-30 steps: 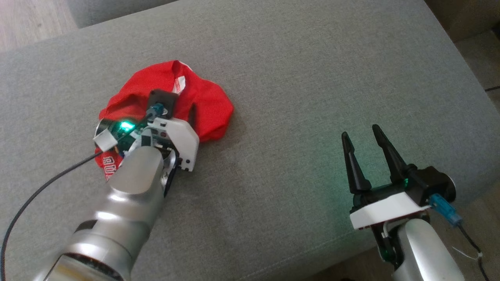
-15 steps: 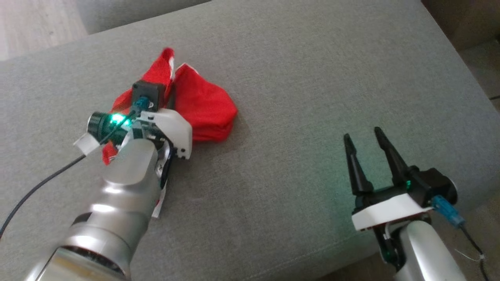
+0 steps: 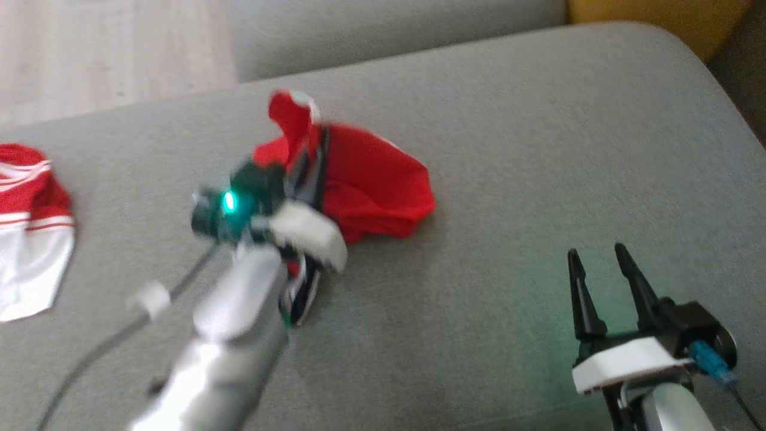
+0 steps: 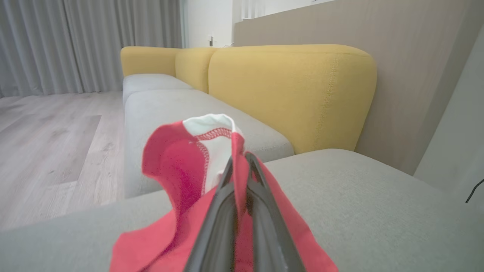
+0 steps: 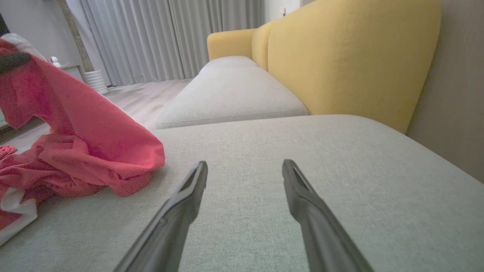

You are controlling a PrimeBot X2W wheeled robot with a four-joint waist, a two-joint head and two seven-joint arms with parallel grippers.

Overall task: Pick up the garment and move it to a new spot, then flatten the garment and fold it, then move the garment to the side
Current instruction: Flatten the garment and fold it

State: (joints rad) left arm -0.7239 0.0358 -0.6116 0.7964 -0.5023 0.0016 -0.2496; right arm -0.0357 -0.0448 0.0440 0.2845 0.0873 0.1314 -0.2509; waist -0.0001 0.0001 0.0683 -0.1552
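Observation:
The garment [image 3: 377, 185] is a red piece with white trim, bunched on the grey sofa seat [image 3: 538, 149]. My left gripper [image 3: 320, 152] is shut on a raised fold of it, and the rest trails down onto the seat. In the left wrist view the closed fingers [image 4: 227, 204] pinch red cloth [image 4: 177, 162], whose white-edged tip curls over above them. My right gripper [image 3: 596, 251] stands open over bare cushion at the lower right, well apart from the garment. The right wrist view has the spread gripper [image 5: 245, 166] with the garment [image 5: 87, 139] off to its left.
A second red and white garment [image 3: 30, 239] lies at the seat's far left. Wooden floor [image 3: 108, 54] runs beyond the seat's far edge. A yellow backrest [image 4: 291, 90] stands past the right end, with another grey seat [image 5: 230, 90] behind.
My left gripper has shut on the garment and raised a fold of it off the seat. The head camera has shifted, bringing the second garment into view. The right gripper stays open.

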